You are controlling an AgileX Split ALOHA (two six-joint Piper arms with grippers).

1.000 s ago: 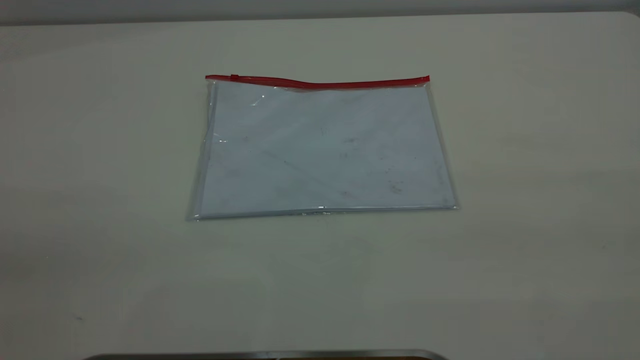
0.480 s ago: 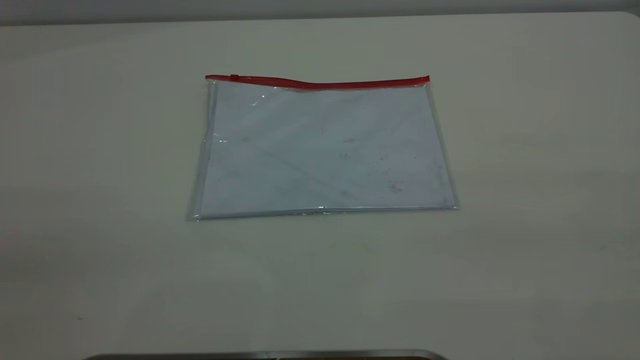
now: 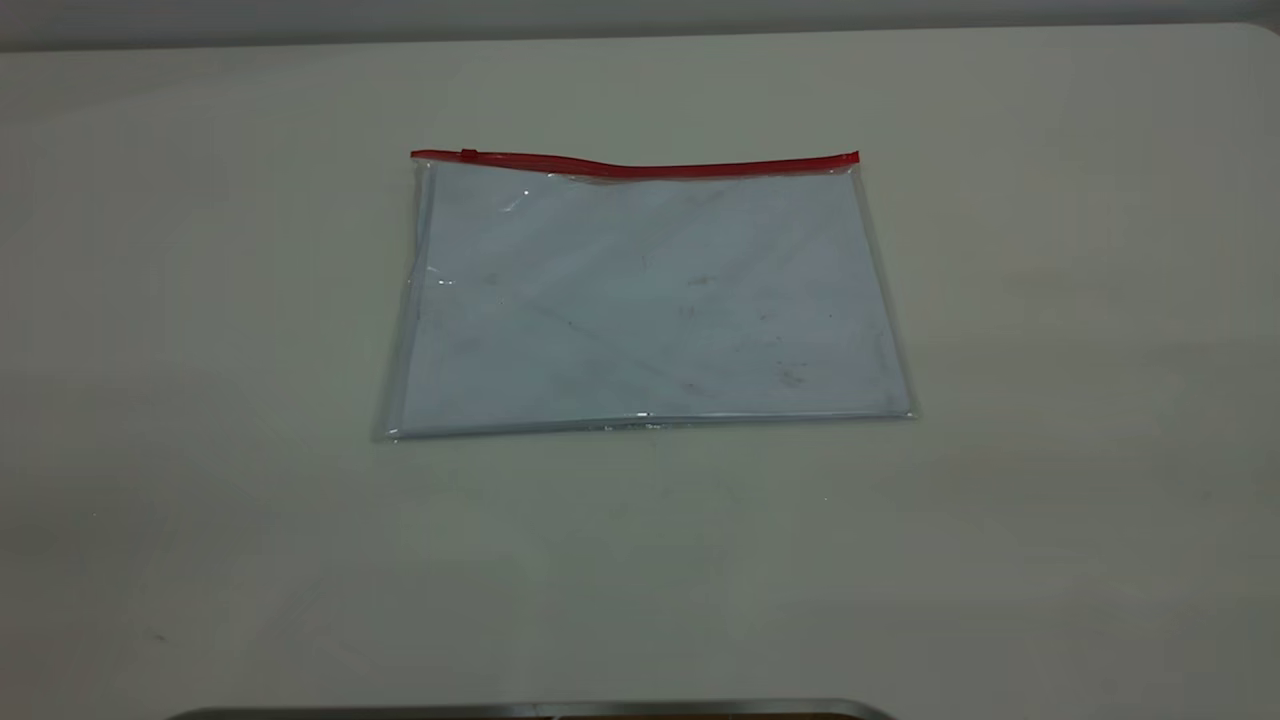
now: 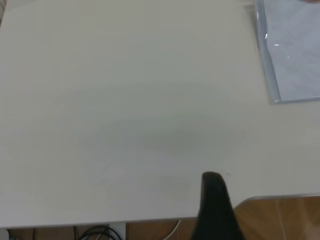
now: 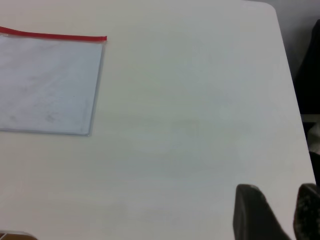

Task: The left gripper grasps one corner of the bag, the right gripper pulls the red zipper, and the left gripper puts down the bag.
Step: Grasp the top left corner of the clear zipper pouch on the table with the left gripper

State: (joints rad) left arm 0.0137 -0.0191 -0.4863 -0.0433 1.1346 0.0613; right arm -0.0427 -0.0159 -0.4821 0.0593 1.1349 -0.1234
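Right hand (image 5: 274, 212): fingers slightly parted, holding nothing, over bare counter (image 3: 1050, 400). Left hand (image 4: 216, 207): opening cannot be told. Bag (image 3: 645, 300) flat, well apart from both.

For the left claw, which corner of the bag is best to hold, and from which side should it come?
Probably the corner of the bag at the exterior view's left, where the red zipper ends beside its slider tab. The bag lies flat, so come from the left, fingers straddling that edge.
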